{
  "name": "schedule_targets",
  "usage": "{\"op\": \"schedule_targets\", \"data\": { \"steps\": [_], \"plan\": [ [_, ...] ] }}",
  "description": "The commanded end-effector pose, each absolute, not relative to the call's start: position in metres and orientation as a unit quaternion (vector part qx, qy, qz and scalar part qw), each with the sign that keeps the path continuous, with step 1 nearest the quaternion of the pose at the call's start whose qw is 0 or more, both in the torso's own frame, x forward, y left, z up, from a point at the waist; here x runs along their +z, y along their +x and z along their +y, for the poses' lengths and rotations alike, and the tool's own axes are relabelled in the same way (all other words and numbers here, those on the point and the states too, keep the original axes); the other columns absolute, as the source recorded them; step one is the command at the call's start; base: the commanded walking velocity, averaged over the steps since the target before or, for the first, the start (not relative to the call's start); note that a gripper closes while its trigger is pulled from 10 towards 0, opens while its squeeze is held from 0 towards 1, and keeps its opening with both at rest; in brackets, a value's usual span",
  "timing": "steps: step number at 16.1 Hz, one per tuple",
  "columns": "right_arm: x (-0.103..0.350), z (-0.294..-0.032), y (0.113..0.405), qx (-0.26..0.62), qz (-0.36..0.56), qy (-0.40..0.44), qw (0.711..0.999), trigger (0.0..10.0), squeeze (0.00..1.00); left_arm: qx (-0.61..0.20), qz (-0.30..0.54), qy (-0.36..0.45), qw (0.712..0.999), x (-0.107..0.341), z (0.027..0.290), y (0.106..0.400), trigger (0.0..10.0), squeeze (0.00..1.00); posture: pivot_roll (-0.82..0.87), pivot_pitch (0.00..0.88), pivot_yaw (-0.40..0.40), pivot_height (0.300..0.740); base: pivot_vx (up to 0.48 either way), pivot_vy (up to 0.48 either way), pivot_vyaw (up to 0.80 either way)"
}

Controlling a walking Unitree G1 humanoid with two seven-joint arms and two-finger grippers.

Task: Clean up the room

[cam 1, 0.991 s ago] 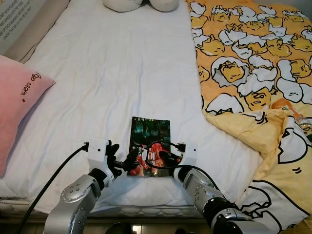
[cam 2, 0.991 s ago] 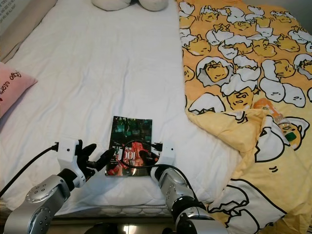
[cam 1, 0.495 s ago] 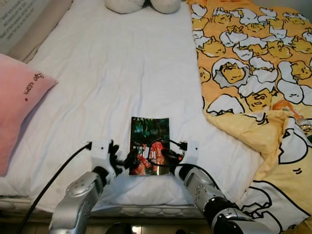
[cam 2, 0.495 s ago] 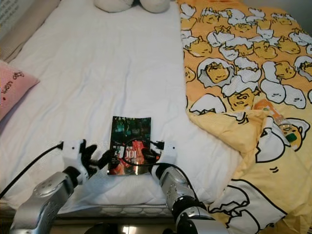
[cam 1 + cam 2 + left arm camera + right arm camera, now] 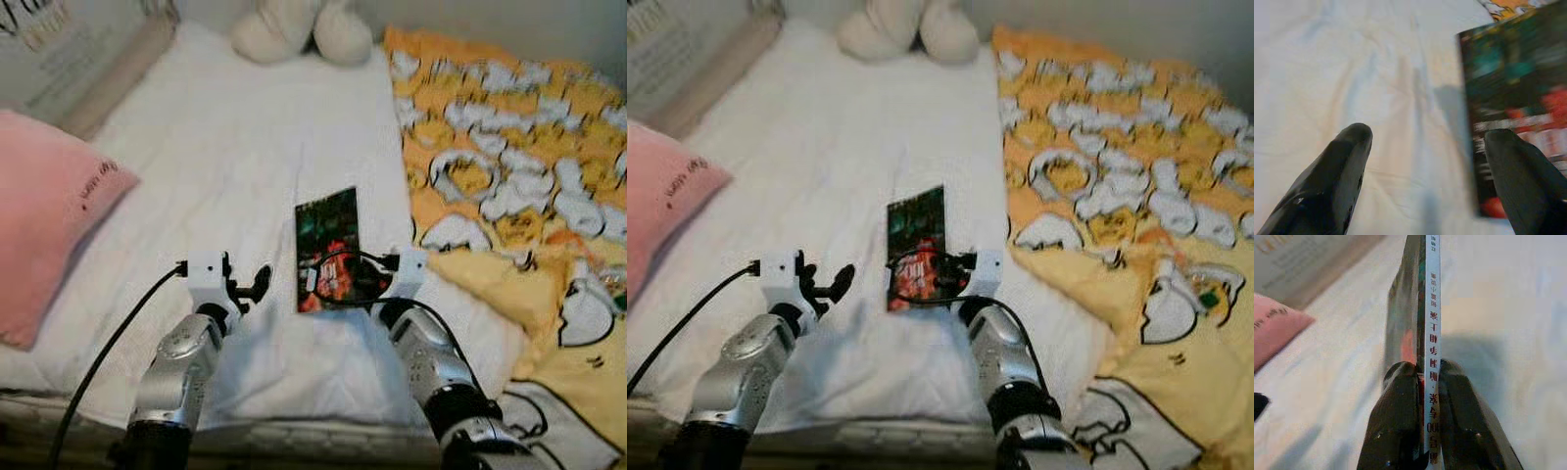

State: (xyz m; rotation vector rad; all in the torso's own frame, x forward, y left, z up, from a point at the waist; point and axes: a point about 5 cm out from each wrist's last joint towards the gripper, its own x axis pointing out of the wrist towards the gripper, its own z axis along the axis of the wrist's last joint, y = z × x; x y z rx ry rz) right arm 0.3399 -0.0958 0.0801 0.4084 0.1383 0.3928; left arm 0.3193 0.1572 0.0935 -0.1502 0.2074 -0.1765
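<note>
While the thin glossy book with a dark green and red cover [image 5: 328, 248] stands lifted on edge above the white quilted mattress [image 5: 245, 147], the right gripper [image 5: 1425, 382] pinches its white spine between both black fingers. Just left, the left gripper [image 5: 257, 282] hovers apart from it, fingers spread. A pink pillow [image 5: 44, 215] lies far left; a yellow cartoon-print duvet [image 5: 509, 166] covers the right.

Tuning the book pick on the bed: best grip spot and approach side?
Grip the spine edge, coming in from the robot's right along the mattress. The book is thin and flat, so only an edge fits between fingers; the right gripper is pinched there now, cover tilted up. The left gripper is open beside it.
</note>
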Motion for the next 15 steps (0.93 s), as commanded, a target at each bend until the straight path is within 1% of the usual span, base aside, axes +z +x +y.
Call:
{"op": "schedule_targets", "data": {
  "steps": [1, 2, 3, 4, 5, 6, 8, 9, 11, 13, 14, 15],
  "plan": [
    [0.079, -0.095, 0.337, 0.206, 0.067, 0.202, 0.955, 0.0, 0.00, -0.089, 0.099, -0.061, 0.989, 0.094, 0.154, 0.322, 10.0, 0.00, 0.14, 0.007, -0.052, 0.740, 0.000, 0.000, 0.00],
    [0.071, -0.095, 0.332, 0.201, 0.079, 0.202, 0.955, 0.0, 0.00, -0.086, 0.101, -0.064, 0.989, 0.091, 0.153, 0.323, 10.0, 0.00, 0.14, 0.001, -0.054, 0.740, 0.000, 0.000, 0.00],
    [0.069, -0.103, 0.328, 0.171, 0.067, 0.182, 0.966, 0.0, 0.00, -0.082, 0.101, -0.057, 0.990, 0.089, 0.152, 0.324, 10.0, 0.00, 0.15, 0.000, -0.053, 0.740, 0.000, 0.000, 0.00],
    [0.075, -0.116, 0.324, 0.132, 0.029, 0.121, 0.983, 0.0, 0.00, -0.060, 0.098, -0.045, 0.992, 0.087, 0.156, 0.323, 10.0, 0.00, 0.15, 0.000, -0.056, 0.740, 0.000, 0.000, 0.00],
    [0.081, -0.127, 0.316, 0.107, -0.008, 0.062, 0.992, 0.0, 0.00, -0.035, 0.090, -0.034, 0.995, 0.086, 0.160, 0.321, 10.0, 0.00, 0.15, 0.000, -0.058, 0.740, 0.000, 0.000, 0.00],
    [0.082, -0.132, 0.310, 0.095, -0.018, 0.042, 0.994, 0.0, 0.00, -0.025, 0.084, -0.033, 0.996, 0.086, 0.162, 0.320, 10.0, 0.00, 0.15, 0.000, -0.058, 0.740, 0.000, 0.000, 0.00],
    [0.069, -0.153, 0.284, 0.049, -0.019, 0.012, 0.999, 0.0, 0.00, -0.005, 0.051, -0.054, 0.997, 0.096, 0.167, 0.322, 10.0, 0.00, 0.14, 0.000, -0.056, 0.740, 0.000, 0.480, 0.00],
    [0.063, -0.155, 0.276, 0.047, -0.016, 0.003, 0.999, 0.0, 0.00, 0.001, 0.041, -0.041, 0.998, 0.100, 0.168, 0.324, 10.0, 0.00, 0.14, 0.000, -0.054, 0.740, 0.000, 0.472, 0.00],
    [0.054, -0.154, 0.270, 0.045, -0.001, 0.022, 0.999, 0.0, 0.00, 0.011, 0.032, -0.031, 0.999, 0.104, 0.170, 0.329, 10.0, 0.00, 0.12, 0.000, -0.045, 0.740, 0.000, 0.469, 0.00],
    [0.058, -0.150, 0.270, 0.052, -0.016, 0.016, 0.998, 0.0, 0.00, 0.007, 0.028, -0.002, 1.000, 0.105, 0.170, 0.333, 10.0, 0.00, 0.11, 0.000, -0.039, 0.740, 0.000, 0.469, 0.00],
    [0.060, -0.152, 0.270, 0.051, -0.018, 0.019, 0.998, 0.0, 0.00, -0.029, 0.008, 0.022, 0.999, 0.111, 0.159, 0.334, 10.0, 0.00, 0.11, 0.000, -0.041, 0.740, 0.000, 0.469, 0.00],
    [0.060, -0.153, 0.271, 0.049, -0.018, 0.019, 0.998, 0.0, 0.00, -0.037, 0.002, 0.022, 0.999, 0.114, 0.155, 0.335, 10.0, 0.00, 0.11, 0.000, -0.043, 0.740, 0.000, 0.469, 0.00]
  ]
}}
